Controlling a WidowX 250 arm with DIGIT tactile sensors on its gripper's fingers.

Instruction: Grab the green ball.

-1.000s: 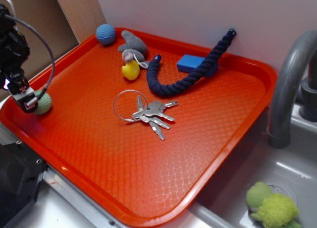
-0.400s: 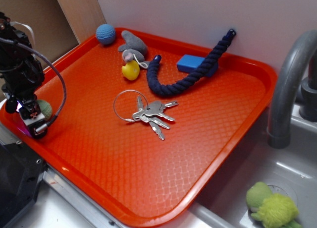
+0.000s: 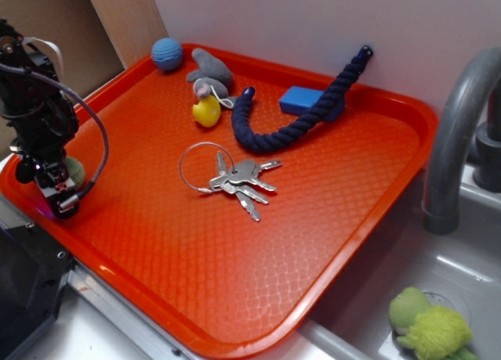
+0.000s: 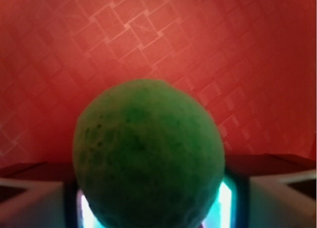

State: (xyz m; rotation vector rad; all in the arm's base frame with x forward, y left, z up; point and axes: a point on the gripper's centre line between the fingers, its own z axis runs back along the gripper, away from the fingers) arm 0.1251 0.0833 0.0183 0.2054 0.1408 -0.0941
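Gripper sat low over the green ball, fingers wide on either side. Grasp stage; closing seemed next.

Moved since a second ago: gripper, from beside the green ball at the left edge of the frame to lower down and over it, at the near-left corner of the tray. Covered more than before: ball earlier showing as a rounded pale shape right of the fingertips, now only a sliver visible behind the black arm in the exterior view. Shifted slightly down and right since the last earlier picture. Drooping lower too: cable, looped toward the tray floor. In the wrist view, ball filling the gap between the fingers.
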